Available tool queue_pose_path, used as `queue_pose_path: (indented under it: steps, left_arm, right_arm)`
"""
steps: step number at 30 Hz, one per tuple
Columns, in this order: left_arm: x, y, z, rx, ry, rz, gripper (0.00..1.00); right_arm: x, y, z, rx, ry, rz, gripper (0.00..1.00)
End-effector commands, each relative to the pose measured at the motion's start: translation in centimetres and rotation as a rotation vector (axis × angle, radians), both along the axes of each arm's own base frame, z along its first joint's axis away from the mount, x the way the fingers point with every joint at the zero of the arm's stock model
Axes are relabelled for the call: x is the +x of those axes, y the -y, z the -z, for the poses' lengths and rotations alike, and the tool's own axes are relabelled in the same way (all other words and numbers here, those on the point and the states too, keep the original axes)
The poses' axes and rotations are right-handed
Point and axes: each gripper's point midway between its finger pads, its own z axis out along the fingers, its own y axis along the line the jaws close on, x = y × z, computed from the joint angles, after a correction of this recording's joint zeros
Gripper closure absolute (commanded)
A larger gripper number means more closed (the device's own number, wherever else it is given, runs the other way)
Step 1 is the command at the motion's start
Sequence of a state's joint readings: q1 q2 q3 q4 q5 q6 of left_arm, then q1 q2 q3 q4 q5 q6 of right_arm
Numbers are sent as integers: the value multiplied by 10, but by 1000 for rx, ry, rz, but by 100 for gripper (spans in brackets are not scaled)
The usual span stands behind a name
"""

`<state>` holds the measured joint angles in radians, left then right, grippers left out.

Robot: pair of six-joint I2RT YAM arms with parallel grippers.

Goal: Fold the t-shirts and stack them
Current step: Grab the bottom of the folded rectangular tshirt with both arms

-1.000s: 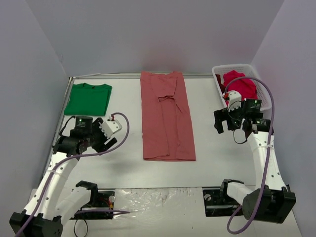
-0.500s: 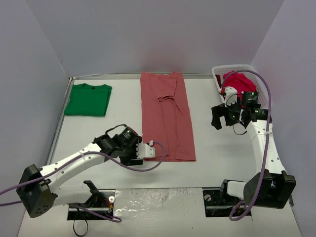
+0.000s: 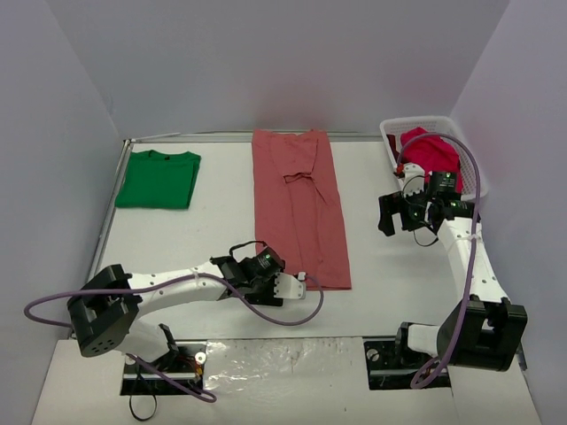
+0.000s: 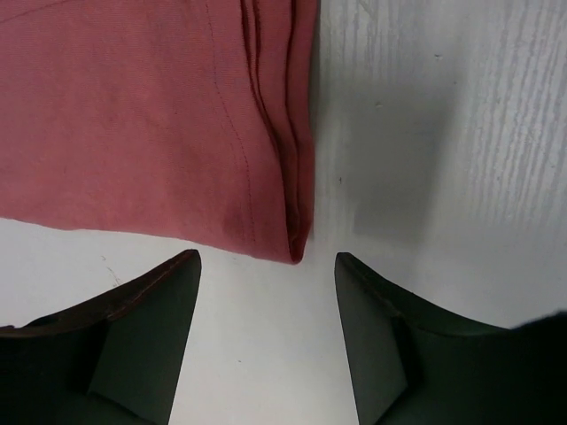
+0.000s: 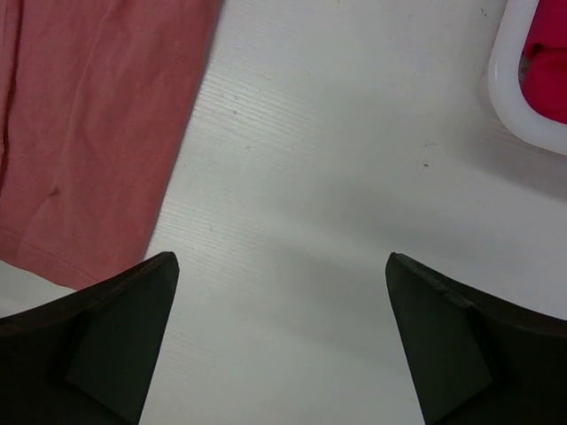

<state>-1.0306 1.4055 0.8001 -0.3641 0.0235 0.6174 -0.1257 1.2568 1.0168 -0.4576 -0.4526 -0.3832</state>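
A salmon-pink t-shirt (image 3: pixel 297 208) lies folded into a long strip in the middle of the table. My left gripper (image 3: pixel 299 283) is open and empty, low over the table at the strip's near left corner. In the left wrist view that corner (image 4: pixel 297 252) sits just beyond the gap between the fingers of the left gripper (image 4: pixel 266 261). A folded green t-shirt (image 3: pixel 159 177) lies at the back left. A crimson t-shirt (image 3: pixel 431 150) is bunched in the basket. My right gripper (image 3: pixel 390 220) is open and empty, right of the pink shirt (image 5: pixel 89 133); in its own wrist view the right gripper (image 5: pixel 281 266) is over bare table.
The white lattice basket (image 3: pixel 390 142) stands at the back right corner; its rim (image 5: pixel 505 88) and the crimson cloth (image 5: pixel 549 80) show in the right wrist view. Grey walls close the table on three sides. Bare table (image 3: pixel 221 221) lies between the green and pink shirts.
My left arm swung from the left side of the table across to the pink shirt's near left corner. My right gripper came down slightly.
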Motion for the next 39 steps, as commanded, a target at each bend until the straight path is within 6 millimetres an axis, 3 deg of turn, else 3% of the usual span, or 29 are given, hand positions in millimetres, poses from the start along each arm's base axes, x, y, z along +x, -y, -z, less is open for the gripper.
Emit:
queue_pose_path:
  steps: [1, 14, 21, 27, 35, 36, 38, 39]
  left_arm:
    - [11, 14, -10, -52, 44, -24, 40]
    - [9, 11, 12, 14, 3, -27, 45]
    - [7, 8, 26, 80, -39, -34, 63]
    - [8, 9, 21, 69, -33, -34, 97]
    - [1, 11, 5, 13, -105, -22, 98]
    - [10, 10, -2, -16, -114, -46, 98]
    - [6, 11, -7, -52, -206, -48, 98]
    - [19, 10, -16, -85, -228, -84, 98]
  right_arm:
    - [3, 8, 6, -14, -9, 44, 0]
    - [4, 12, 8, -31, -12, 61, 0]
    - [3, 14, 10, -37, -13, 65, 0]
    - [2, 14, 13, -43, -25, 69, 0]
    - [2, 6, 2, -13, 13, 29, 0]
    - [3, 3, -3, -7, 29, 10, 0]
    - [3, -6, -14, 4, 84, -72, 0]
    - [1, -10, -17, 3, 105, -114, 0]
